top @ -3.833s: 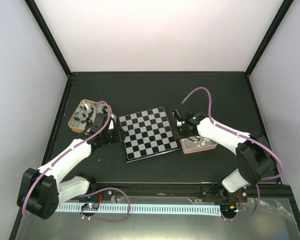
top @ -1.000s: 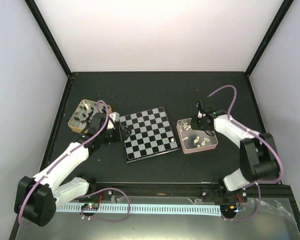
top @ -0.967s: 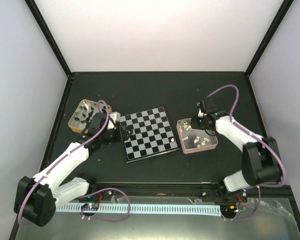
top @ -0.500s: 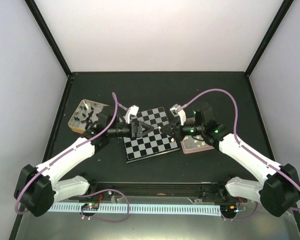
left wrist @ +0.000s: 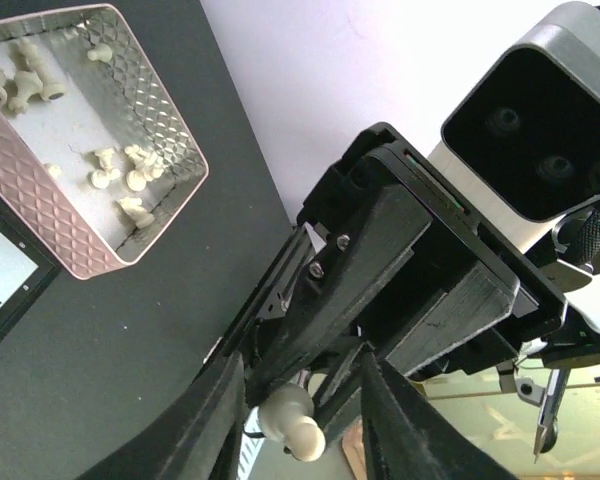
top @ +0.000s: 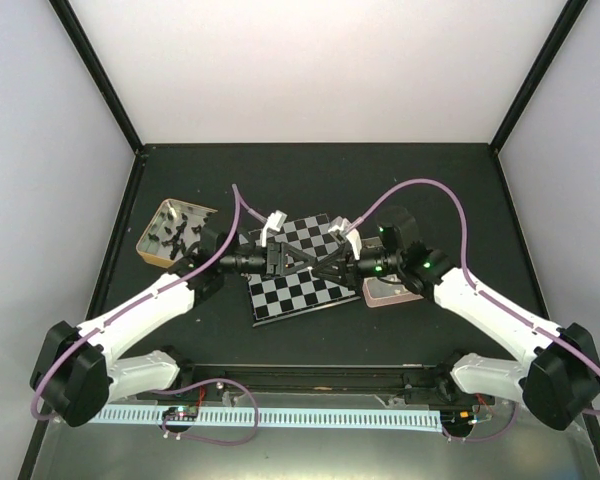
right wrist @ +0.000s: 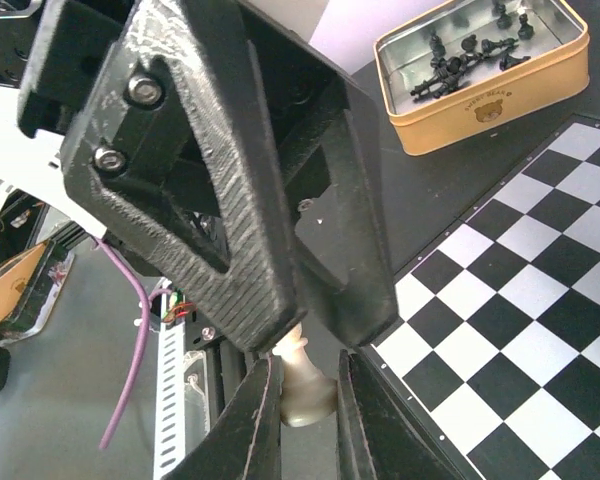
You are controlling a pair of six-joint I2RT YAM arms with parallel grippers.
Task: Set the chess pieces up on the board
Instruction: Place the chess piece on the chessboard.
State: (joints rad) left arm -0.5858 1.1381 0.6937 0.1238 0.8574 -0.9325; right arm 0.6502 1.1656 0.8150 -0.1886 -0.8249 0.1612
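Both grippers meet tip to tip above the board (top: 298,292). My right gripper (right wrist: 307,365) (top: 326,264) is shut on the base of a cream-white pawn (right wrist: 306,388), whose head points at the left arm. The left gripper (left wrist: 300,360) (top: 307,262) stands open, its fingers (left wrist: 208,425) on either side of the right fingertips and of that pawn (left wrist: 292,428), with gaps on both sides. More white chess pieces (left wrist: 120,180) lie in the pink tray (left wrist: 100,262). Black pieces (right wrist: 460,55) lie in the gold-rimmed tin (right wrist: 500,95).
The tin (top: 152,240) sits left of the board and the pink tray (top: 388,296) right of it. Purple cables arch above both wrists. A slotted rail (top: 310,415) runs along the near edge, and dark posts frame the back corners.
A second ago the left gripper was at the board's left edge and the right one over the pink tray. Both have swung inward and now meet above the board, a pawn in the right gripper.
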